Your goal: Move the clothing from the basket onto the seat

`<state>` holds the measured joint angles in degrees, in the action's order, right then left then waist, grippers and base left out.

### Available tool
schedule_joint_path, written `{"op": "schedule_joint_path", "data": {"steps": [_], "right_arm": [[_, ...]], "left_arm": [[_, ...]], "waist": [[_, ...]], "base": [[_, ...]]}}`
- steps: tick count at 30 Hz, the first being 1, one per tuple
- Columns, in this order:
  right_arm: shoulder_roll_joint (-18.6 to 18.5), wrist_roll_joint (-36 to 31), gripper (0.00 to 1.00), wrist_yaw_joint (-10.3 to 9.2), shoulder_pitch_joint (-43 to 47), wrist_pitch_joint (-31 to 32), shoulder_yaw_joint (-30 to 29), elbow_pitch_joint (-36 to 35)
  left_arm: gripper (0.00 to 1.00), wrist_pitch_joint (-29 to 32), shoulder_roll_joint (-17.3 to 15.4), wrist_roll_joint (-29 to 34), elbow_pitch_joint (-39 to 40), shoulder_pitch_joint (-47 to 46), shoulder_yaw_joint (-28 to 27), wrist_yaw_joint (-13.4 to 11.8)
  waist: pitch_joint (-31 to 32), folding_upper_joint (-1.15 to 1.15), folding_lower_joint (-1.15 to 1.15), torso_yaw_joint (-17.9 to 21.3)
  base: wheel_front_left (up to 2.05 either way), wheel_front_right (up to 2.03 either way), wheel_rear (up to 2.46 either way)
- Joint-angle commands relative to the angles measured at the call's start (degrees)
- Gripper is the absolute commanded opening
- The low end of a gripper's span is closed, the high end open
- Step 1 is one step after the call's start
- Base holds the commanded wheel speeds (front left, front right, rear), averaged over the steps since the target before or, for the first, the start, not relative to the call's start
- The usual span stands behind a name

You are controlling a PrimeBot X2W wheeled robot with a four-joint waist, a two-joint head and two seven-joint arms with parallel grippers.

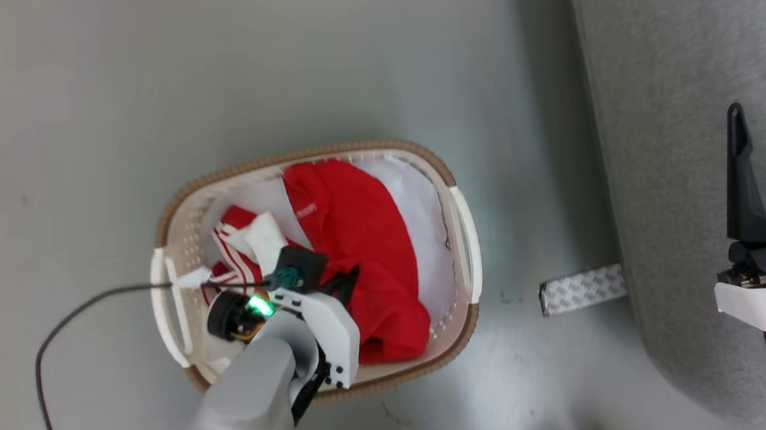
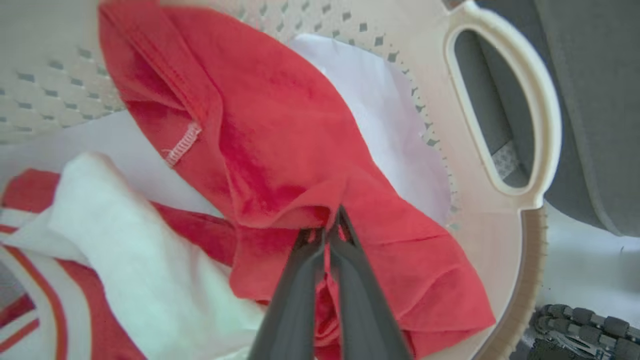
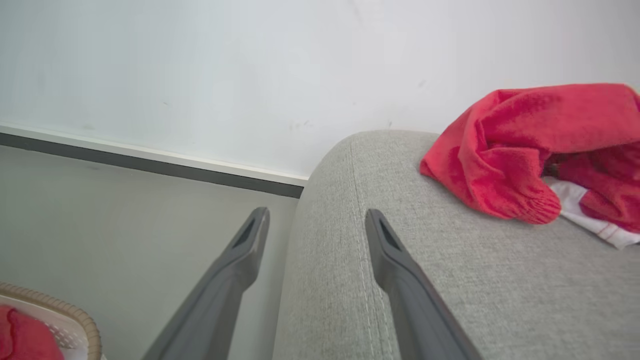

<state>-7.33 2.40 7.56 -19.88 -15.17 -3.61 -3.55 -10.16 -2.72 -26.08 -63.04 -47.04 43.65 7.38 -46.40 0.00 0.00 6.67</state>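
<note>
The cream basket [image 1: 467, 236] with a brown rim stands on the grey floor, left of the grey seat [image 1: 685, 156]. Red clothing [image 1: 365, 243] with white striped trim lies bunched inside it. My left gripper [image 2: 332, 222] reaches down into the basket and is shut on a raised fold of the red clothing [image 2: 280, 130]. In the head view its dark fingers [image 1: 342, 287] are partly buried in the fabric. My right gripper [image 3: 316, 225] stands open at the seat's [image 3: 450, 280] rounded edge, holding nothing. Another red garment [image 3: 530, 145] lies on the seat.
A plain white cloth [image 1: 423, 226] lines the basket under the red fabric. From my left wrist, a black cable [image 1: 64, 327] trails over the left side of the basket. A patterned tape strip [image 1: 580, 289] lies between basket and seat. A white wall with dark skirting [image 3: 150, 167] stands behind.
</note>
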Motion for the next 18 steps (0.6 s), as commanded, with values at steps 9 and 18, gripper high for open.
{"op": "schedule_joint_path", "data": {"steps": [9,18], "right_arm": [[1.9,1.2,1.00,-0.15,3.3,0.0,1.5,5.9],[2.8,1.4,1.00,-0.15,9.2,0.0,3.9,10.8]], "left_arm": [[0.00,-4.6,-0.3,-8.6,3.5,7.0,-3.4,0.1],[0.00,-5.0,-1.5,-9.9,11.5,14.0,-5.7,-0.8]], "waist": [[19.0,0.00,0.00,-1.9],[32.2,0.00,0.00,-3.9]], "base": [[0.00,0.00,0.00],[0.00,0.00,0.00]]}}
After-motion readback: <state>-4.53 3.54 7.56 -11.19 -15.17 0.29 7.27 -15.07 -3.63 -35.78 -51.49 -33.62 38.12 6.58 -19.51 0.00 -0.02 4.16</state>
